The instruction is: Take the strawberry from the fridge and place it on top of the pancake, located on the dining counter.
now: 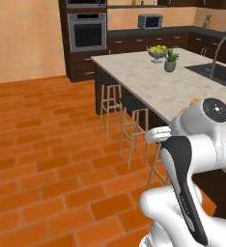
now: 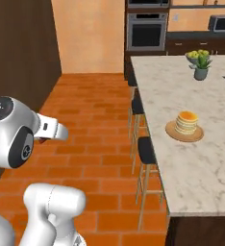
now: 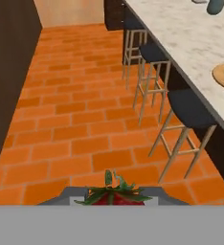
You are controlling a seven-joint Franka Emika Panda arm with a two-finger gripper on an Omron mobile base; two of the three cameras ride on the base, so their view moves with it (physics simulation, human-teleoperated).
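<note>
the strawberry [image 3: 115, 194] sits right at the bottom of the hand view, red flesh under a ragged green leafy crown, wedged between the two jaws, which are part closed and gripping it from either side. it hangs above the floor [image 3: 85, 119], well apart from the counter [image 2: 201, 158]. that floor is orange brick tile, laid in staggered rows with pale grout, running back to a plain orange wall [image 2: 88, 33]. the dining counter is a big island with a beige marbled stone top, smooth and flat, over a dark wood base. black-seated stools [image 3: 188, 124] on pale wooden legs line its near edge in a row.

out on the stone, the pancake [image 2: 187, 122] is a short tan stack with a glossy orange top, resting on a round wooden plate [image 2: 184, 135], set near the counter's stool-side edge. farther along, a small potted plant [image 2: 201, 69] in a grey pot stands just beside a bowl of yellow-green fruit [image 2: 197, 55]. in the left base view a dark sink [image 1: 216, 73] with a curved tap is cut into the top. against the back wall, dark cabinets hold a steel built-in oven [image 2: 146, 31], and a microwave [image 1: 150, 20] sits on the dark wall counter.
</note>
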